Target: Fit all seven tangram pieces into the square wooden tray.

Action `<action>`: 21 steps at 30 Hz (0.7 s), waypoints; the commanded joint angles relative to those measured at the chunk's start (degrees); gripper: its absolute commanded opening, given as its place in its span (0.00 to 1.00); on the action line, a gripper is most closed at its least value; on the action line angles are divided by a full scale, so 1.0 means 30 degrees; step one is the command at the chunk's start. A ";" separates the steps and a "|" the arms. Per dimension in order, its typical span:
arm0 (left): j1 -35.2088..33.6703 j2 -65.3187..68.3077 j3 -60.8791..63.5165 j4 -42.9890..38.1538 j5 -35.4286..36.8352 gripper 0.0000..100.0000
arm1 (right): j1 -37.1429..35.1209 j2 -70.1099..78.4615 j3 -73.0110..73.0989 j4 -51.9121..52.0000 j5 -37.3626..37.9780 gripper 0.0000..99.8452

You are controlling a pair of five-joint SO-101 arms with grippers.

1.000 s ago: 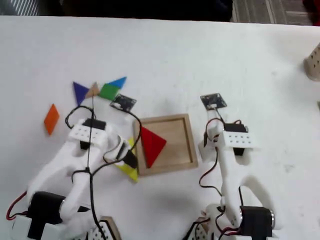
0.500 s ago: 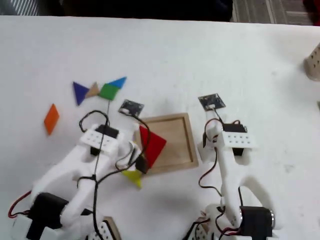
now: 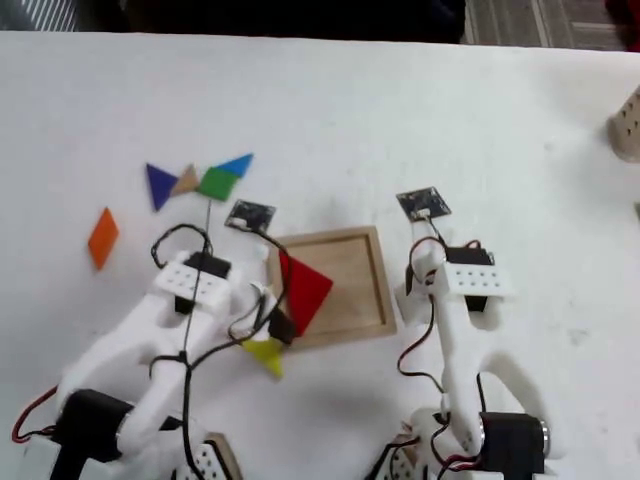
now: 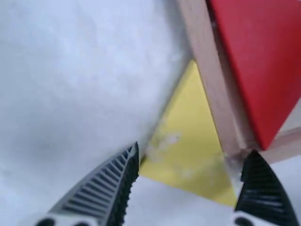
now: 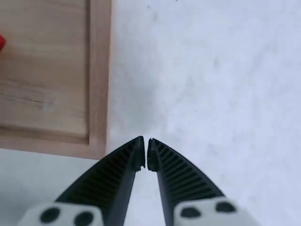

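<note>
The square wooden tray (image 3: 352,262) lies mid-table with a red triangle (image 3: 301,291) inside, one edge along its left rim. My left gripper (image 3: 272,336) sits at the tray's near left corner. Its fingers (image 4: 118,181) press on both ends of a yellow triangle (image 4: 188,141), which lies on the table against the tray rim (image 4: 207,89). My right gripper (image 5: 145,153) is shut and empty, over bare table beside the tray's right rim (image 5: 99,70). Purple (image 3: 158,184), tan (image 3: 186,181), green (image 3: 217,182) and blue (image 3: 238,164) pieces cluster at far left, with an orange parallelogram (image 3: 102,237) nearer.
A pale perforated object (image 3: 628,124) stands at the right edge. A wooden block (image 3: 222,456) lies by the left arm's base. Open tabletop stretches across the back and right.
The left arm swung toward the tray's near left corner, and the yellow triangle slid with it from along the left rim down to that corner. The right arm has not moved.
</note>
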State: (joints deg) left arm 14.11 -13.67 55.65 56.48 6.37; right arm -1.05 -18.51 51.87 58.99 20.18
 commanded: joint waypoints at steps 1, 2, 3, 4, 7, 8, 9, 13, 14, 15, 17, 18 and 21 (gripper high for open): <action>-0.1216 0.0190 0.0557 0.0352 -0.0440 0.33 | -0.0220 -0.0190 -0.0088 -0.0161 0.0176 0.02; -0.1538 0.0190 0.0586 0.0322 -0.0938 0.33 | -0.0220 -0.0190 -0.0088 -0.0161 0.0176 0.02; -0.1890 0.0190 0.0615 0.0322 -0.1260 0.33 | -0.0220 -0.0190 -0.0088 -0.0161 0.0176 0.02; -0.2271 0.0190 0.0615 0.0293 -0.1495 0.33 | -0.0220 -0.0190 -0.0088 -0.0161 0.0176 0.02; -0.2769 0.0190 0.0645 0.0264 -0.1788 0.33 | -0.0249 -0.0190 -0.0088 -0.0161 0.0176 0.02; -0.2711 0.0190 0.0645 0.0264 -0.1788 0.33 | -0.0249 -0.0190 -0.0088 -0.0161 0.0176 0.02; -0.2681 0.0190 0.0674 0.0264 -0.1788 0.33 | -0.0249 -0.0190 -0.0088 -0.0161 0.0176 0.02; -0.2711 0.0190 0.0703 0.0381 -0.2315 0.33 | -0.0220 -0.0190 -0.0088 -0.0161 0.0176 0.02; -0.2799 0.0161 0.0733 0.0381 -0.2608 0.33 | -0.0220 -0.0190 -0.0088 -0.0161 0.0176 0.02; -0.2857 0.0161 0.0908 0.0381 -0.2842 0.33 | -0.0220 -0.0190 -0.0088 -0.0161 0.0176 0.02; -0.2974 0.0161 0.1026 0.0381 -0.3077 0.33 | -0.0220 -0.0190 -0.0088 -0.0161 0.0176 0.02; -0.3033 0.0161 0.1055 0.0381 -0.3136 0.33 | -0.0220 -0.0190 -0.0088 -0.0161 0.0176 0.02; -0.3033 0.0161 0.1055 0.0410 -0.3165 0.33 | -0.0220 -0.0220 -0.0088 -0.0161 0.0176 0.02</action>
State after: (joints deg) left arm 5.76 -13.32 57.67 56.75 -2.42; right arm -1.14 -18.51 51.87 58.99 20.18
